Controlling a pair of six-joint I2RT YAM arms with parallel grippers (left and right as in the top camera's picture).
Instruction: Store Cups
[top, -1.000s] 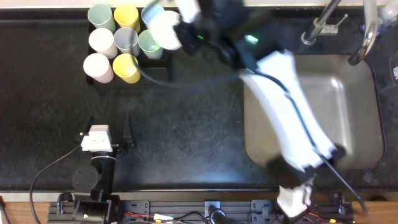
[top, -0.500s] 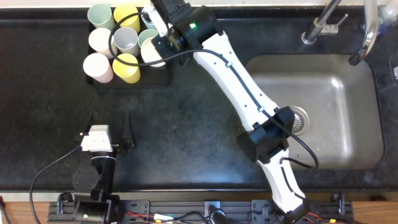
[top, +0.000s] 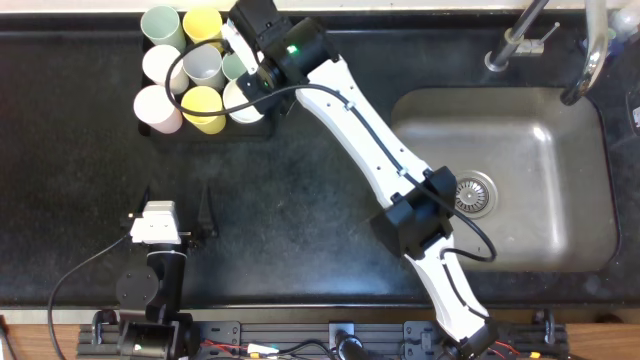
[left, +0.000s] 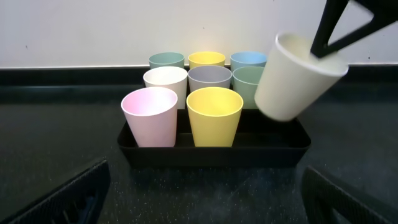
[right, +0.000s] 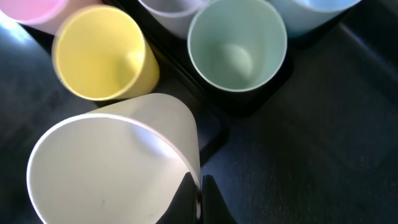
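The right gripper (right: 198, 193) is clenched on the rim of a cream cup (right: 106, 168), one finger inside the mouth and one outside. In the top view this arm stands at the lower right and reaches diagonally across the frame, so the gripper sits at the upper left, over the right end of a black tray (top: 268, 122). The cream cup hangs tilted. In the left wrist view it fills the upper right of the frame, mouth turned up and to the right, base low over the tray's right front corner. I cannot tell whether the base touches the tray.

Just left of it in that view stands a yellow cup (left: 214, 115), with a pink cup (left: 150, 115) beside that. They form the front row. Behind them are a white cup (left: 166, 79), a grey cup (left: 209, 78) and a mint cup (left: 247, 79), the last partly hidden by the held cup. Along the back are a sage cup (left: 166, 60), a second yellow cup (left: 206, 59) and a blue cup (left: 249, 59). All eight stand upright in the tray.

The left gripper (top: 178, 205) rests at the lower left of the top view, well apart from the tray, its fingers spread wide and holding nothing.

The tray sits on a dark speckled worktop (top: 300, 230). A steel sink (top: 560, 170) takes up the right of the top view, with a tap (top: 520, 40) above it.
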